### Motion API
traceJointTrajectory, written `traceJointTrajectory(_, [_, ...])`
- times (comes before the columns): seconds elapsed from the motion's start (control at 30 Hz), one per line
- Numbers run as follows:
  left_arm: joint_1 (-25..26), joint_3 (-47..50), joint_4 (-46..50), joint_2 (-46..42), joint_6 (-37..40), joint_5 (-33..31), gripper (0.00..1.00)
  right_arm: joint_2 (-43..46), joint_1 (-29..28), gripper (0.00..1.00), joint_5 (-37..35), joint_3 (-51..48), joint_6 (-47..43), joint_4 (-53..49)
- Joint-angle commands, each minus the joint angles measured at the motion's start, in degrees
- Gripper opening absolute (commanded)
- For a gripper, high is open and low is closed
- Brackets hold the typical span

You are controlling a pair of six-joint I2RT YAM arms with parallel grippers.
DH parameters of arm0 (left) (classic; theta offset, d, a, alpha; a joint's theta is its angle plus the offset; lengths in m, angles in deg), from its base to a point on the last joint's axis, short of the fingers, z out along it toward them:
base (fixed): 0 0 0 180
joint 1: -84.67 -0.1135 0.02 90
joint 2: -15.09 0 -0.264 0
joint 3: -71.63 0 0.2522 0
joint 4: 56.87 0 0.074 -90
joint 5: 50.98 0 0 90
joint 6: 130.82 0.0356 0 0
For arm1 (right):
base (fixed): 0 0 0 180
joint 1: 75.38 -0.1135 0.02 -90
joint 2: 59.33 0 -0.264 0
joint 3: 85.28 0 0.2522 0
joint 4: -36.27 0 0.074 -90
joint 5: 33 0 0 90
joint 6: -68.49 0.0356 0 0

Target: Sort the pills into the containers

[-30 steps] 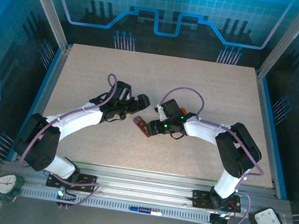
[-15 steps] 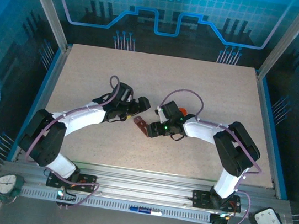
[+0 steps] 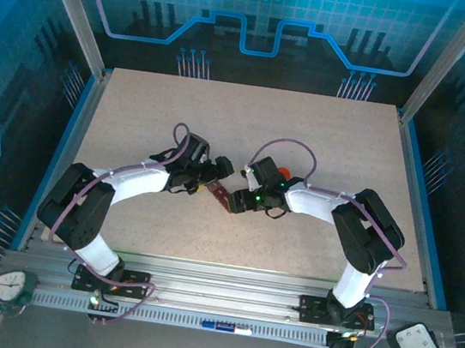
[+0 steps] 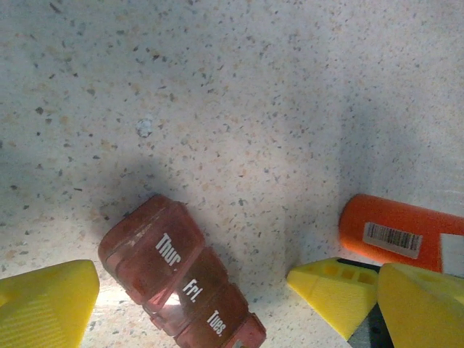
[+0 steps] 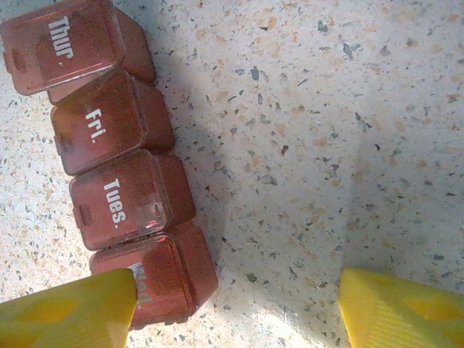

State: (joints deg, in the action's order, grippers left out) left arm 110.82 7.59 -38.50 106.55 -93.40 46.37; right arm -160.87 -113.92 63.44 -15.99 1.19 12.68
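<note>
The left hand (image 3: 218, 175) is spread wide above the counter (image 3: 138, 109). The containers (image 4: 181, 283) lie between its fingers (image 4: 43, 304), nearer one of them, and an orange bottle (image 4: 395, 233) lies just beyond the other. The right hand (image 5: 232, 312) is spread too, one fingertip over the strip's end compartment.

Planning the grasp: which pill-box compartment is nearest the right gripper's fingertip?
The end compartment past Tues, its label half hidden by the yellow fingertip; Thur and Fri lie farther.
</note>
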Motion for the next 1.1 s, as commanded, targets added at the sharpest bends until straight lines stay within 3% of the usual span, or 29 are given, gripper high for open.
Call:
traceJointTrajectory(0.0, [0.1, 0.7, -1.1, 0.9, -0.8, 1.3, 0.99, -2.3, 0.3, 0.74, 0.3, -1.3, 0.0, 0.8])
traceJointTrajectory(1.07, [3.0, -8.7, -1.1, 4.7, -1.7, 2.1, 0.99, -3.7, 0.2, 0.73, 0.9, -1.5, 0.2, 1.6])
